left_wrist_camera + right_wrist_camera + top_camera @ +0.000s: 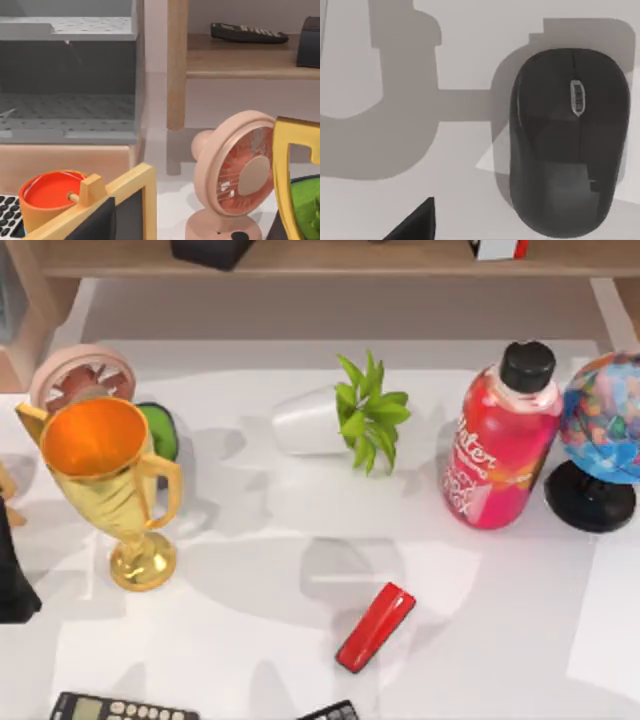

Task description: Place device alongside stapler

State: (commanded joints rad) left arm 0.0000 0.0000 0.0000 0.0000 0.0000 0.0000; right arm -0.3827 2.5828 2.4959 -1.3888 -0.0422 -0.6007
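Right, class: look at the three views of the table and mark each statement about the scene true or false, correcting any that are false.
1. The glossy red stapler lies flat on the white table. True.
2. The pink bottle with a black cap stands left of the gold trophy cup. False: it stands well to the trophy's right, beside the globe.
3. The matte black oval mouse rests alone on the table in the right wrist view. True.
4. The small green plant in its white pot stands upright. False: it lies on its side.
5. The pink desk fan sits beside the trophy. True.
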